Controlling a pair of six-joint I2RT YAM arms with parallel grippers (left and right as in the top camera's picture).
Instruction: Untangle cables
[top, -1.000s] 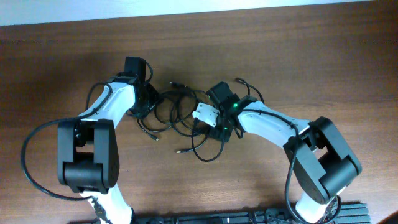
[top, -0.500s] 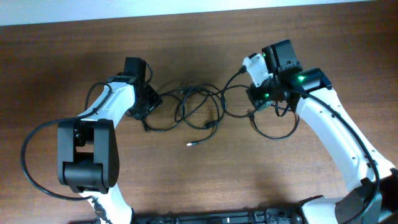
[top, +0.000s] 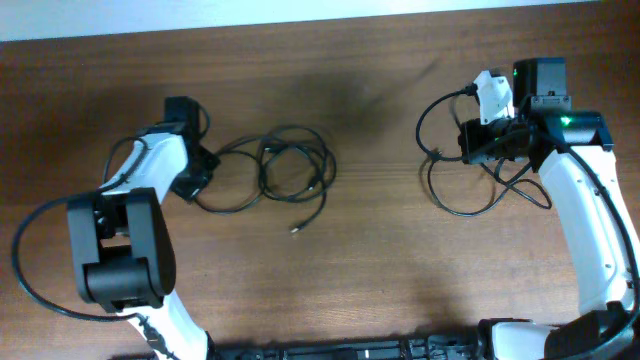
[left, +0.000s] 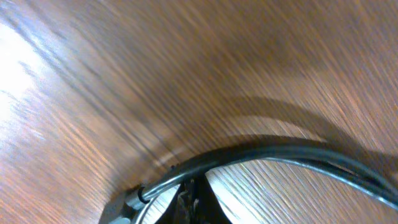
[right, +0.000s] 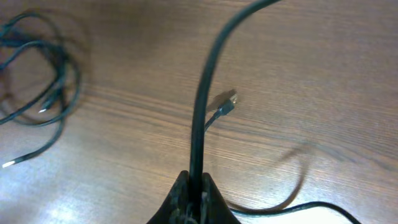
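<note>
At the right side of the overhead view, the right gripper (top: 472, 142) is now further right and a little higher than half a second ago. The separated cable (right: 200, 112) it carries has come completely out of the tangle. Before, one chain of loops still joined both arms; now bare table (top: 380, 260) lies between the two groups, well apart. The left gripper (top: 197, 178) has also shifted toward the left edge, and the remaining bundle (top: 268, 170) went with it.

The right claw is closed tight on the separated cable. In the right wrist view the strand goes straight up from the fingers and bends right at the top, with a small plug (right: 229, 104) lying just beside it. From above, this cable makes two loose loops, one over the other, so its long axis runs top to bottom of the frame.

The left wrist view is blurred. Its jaws appear pressed together on a strand of the remaining bundle, which curves away to the right. This bundle lies left of centre, stretched left to right from the claw, and a loose plug (top: 293, 231) trails to the lower right.
</note>
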